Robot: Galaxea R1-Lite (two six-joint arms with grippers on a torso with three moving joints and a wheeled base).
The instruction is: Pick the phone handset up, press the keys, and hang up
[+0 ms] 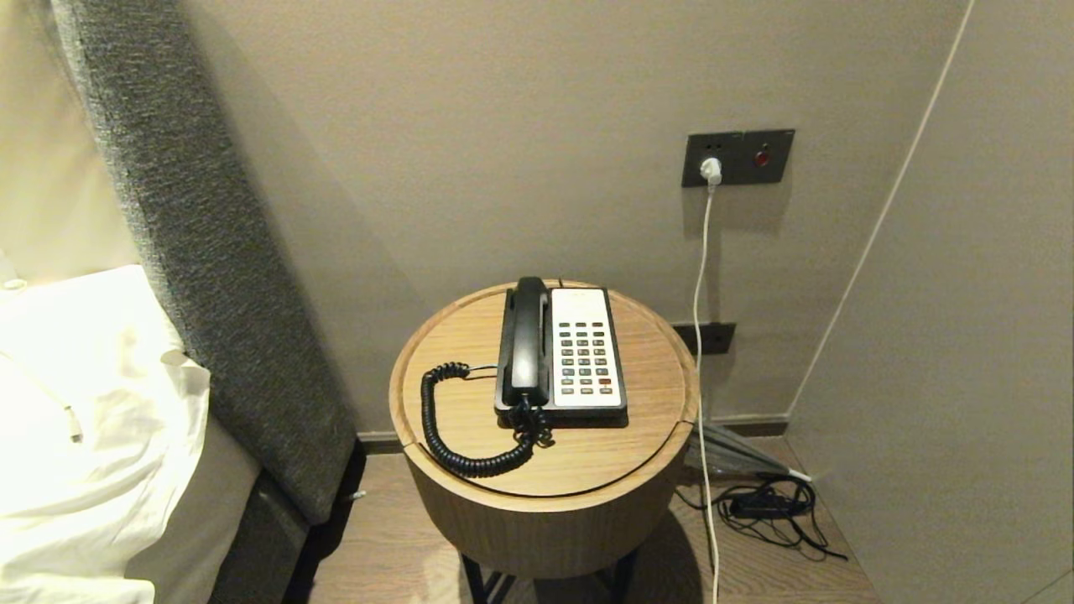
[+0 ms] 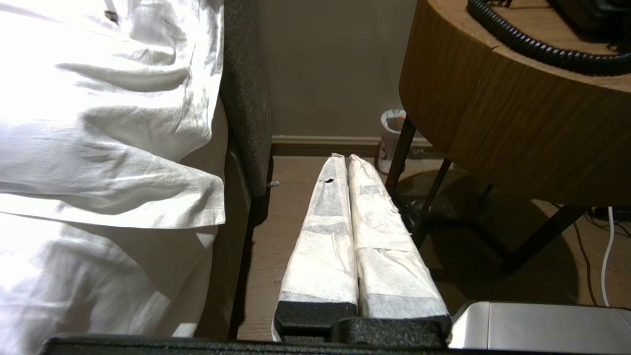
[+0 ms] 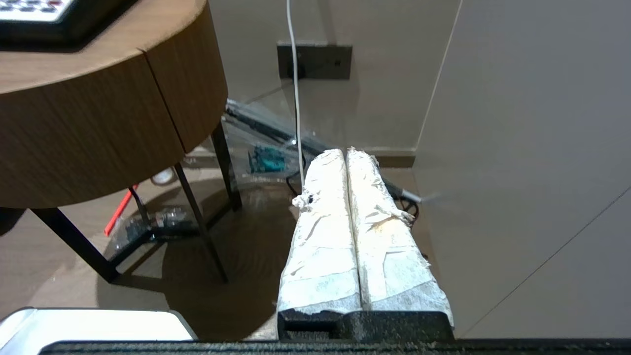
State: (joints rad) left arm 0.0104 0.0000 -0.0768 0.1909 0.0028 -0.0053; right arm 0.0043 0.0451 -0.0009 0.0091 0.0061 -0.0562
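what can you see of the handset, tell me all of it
The handset is a long black receiver of glossy plastic with bulged ends and a slimmer curved middle. It lies in its cradle on the left side of the phone base, beside the keypad, lengthwise toward the wall. A black coiled cord leaves its near end and loops over the round wooden table. Nothing grips it; neither gripper is near it.
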